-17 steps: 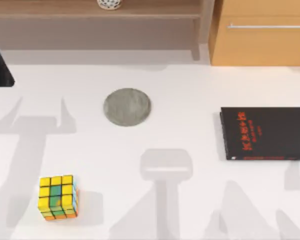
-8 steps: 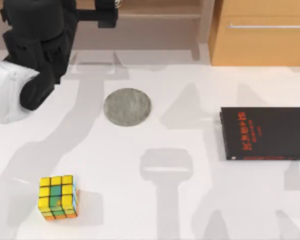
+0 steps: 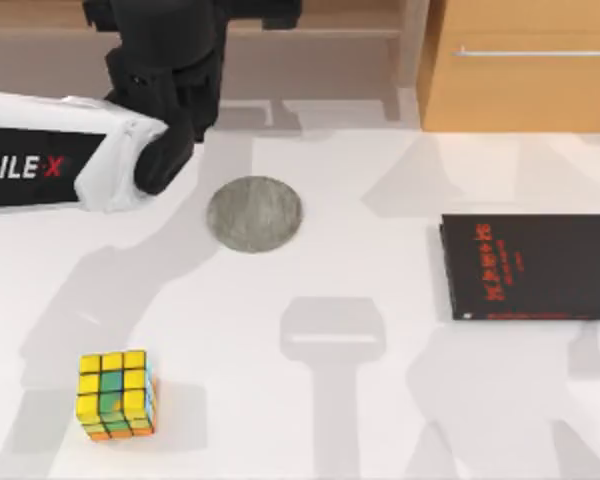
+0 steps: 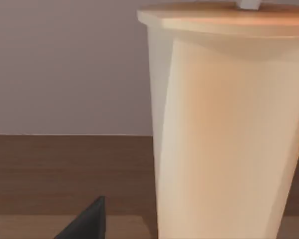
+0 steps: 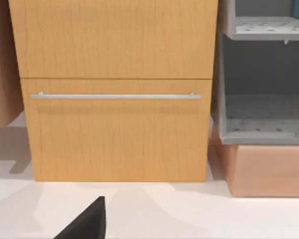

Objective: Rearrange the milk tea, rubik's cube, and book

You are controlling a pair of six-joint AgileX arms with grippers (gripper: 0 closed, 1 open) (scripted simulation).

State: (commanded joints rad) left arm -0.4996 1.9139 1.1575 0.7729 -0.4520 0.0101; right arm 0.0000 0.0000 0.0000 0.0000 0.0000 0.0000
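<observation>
— Top view: where did we stand?
— The rubik's cube (image 3: 117, 394) sat near on the bench (image 3: 380, 400); farther back our left pincer (image 3: 185, 90) reached the shelf, its grip impossible to tell.
— The step?
— Probably fetching the milk tea (image 4: 224, 129), close ahead; next, closing squarely around it.

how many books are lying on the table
1. The black book with red lettering lies flat near the table's right edge. Others may sit out of frame beyond that edge.
</observation>
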